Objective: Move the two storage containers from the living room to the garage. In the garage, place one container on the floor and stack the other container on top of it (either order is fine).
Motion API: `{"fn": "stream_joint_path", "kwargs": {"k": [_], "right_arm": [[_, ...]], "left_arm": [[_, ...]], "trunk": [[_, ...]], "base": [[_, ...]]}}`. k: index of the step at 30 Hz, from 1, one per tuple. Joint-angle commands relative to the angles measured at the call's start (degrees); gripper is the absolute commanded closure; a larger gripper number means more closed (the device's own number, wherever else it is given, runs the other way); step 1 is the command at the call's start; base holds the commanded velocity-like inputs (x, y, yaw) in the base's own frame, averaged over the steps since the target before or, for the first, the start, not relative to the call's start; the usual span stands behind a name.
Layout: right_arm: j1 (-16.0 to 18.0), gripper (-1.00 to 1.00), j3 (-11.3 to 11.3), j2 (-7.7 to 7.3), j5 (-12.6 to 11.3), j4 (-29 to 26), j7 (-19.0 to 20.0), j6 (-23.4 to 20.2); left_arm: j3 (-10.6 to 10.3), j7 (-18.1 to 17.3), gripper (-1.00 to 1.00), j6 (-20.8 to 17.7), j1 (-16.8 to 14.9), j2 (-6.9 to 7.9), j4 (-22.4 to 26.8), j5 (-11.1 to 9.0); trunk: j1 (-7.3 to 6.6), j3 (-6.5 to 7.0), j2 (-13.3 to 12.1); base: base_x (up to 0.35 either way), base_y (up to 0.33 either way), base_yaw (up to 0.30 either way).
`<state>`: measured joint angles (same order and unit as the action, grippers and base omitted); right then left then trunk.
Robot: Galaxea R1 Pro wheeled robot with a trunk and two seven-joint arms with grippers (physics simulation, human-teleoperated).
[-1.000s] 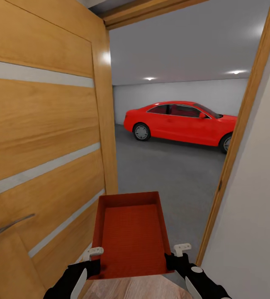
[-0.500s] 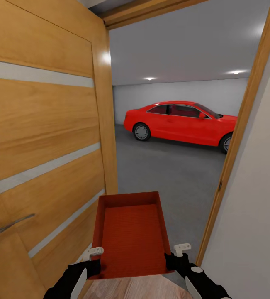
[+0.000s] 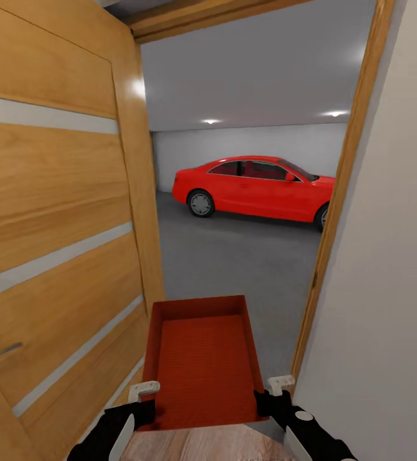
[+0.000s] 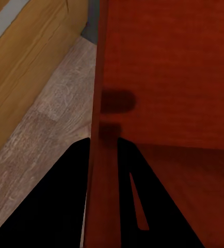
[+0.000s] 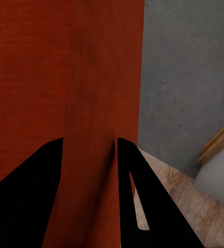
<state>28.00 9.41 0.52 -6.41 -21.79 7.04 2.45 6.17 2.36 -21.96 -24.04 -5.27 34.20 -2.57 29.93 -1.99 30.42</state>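
Note:
One orange-red storage container (image 3: 202,358) hangs in front of me at the doorway to the garage, empty and level. My left gripper (image 3: 147,402) is shut on its left wall and my right gripper (image 3: 267,398) is shut on its right wall, both near the container's near end. In the left wrist view the left gripper (image 4: 102,142) pinches the red wall (image 4: 163,77) between its dark fingers. The right wrist view has the right gripper (image 5: 90,142) clamped on the other wall (image 5: 40,67). The dark grey garage floor (image 3: 240,262) lies ahead, beyond the threshold.
An open wooden door (image 3: 54,224) with a handle (image 3: 0,354) stands close on my left. The door frame (image 3: 333,211) and a white wall (image 3: 381,288) stand close on my right. A red car (image 3: 253,187) is parked at the back of the garage. Wood planks (image 3: 202,445) are underfoot.
The whole view has shifted: the door, frame and car sit further left, so the camera has moved. The container and both grippers hold the same place in the picture.

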Motion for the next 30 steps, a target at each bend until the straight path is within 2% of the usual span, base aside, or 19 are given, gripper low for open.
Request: {"fn": "stream_joint_path", "kwargs": {"k": [1, 22, 30], "right_arm": [[0.04, 1.00, 1.14, -0.08, -0.77, 0.17, 1.84, 0.26], [0.04, 1.00, 1.14, -0.08, -0.72, 0.17, 1.84, 0.27], [0.04, 1.00, 1.14, -0.08, -0.71, 0.17, 1.84, 0.27]], "left_arm": [[0.59, 1.51, 1.00, 1.13, -0.06, 0.96, 0.51, 1.42], [0.59, 1.51, 1.00, 1.13, -0.08, 0.96, 0.51, 1.41], [0.59, 1.51, 1.00, 1.13, -0.05, 0.96, 0.51, 1.41]], "trunk": [[0.03, -0.13, 0.12], [0.03, -0.13, 0.12], [0.03, -0.13, 0.12]], "base": [[0.000, 0.000, -0.277], [0.000, 0.000, -0.276], [0.000, 0.000, -0.056]]}}
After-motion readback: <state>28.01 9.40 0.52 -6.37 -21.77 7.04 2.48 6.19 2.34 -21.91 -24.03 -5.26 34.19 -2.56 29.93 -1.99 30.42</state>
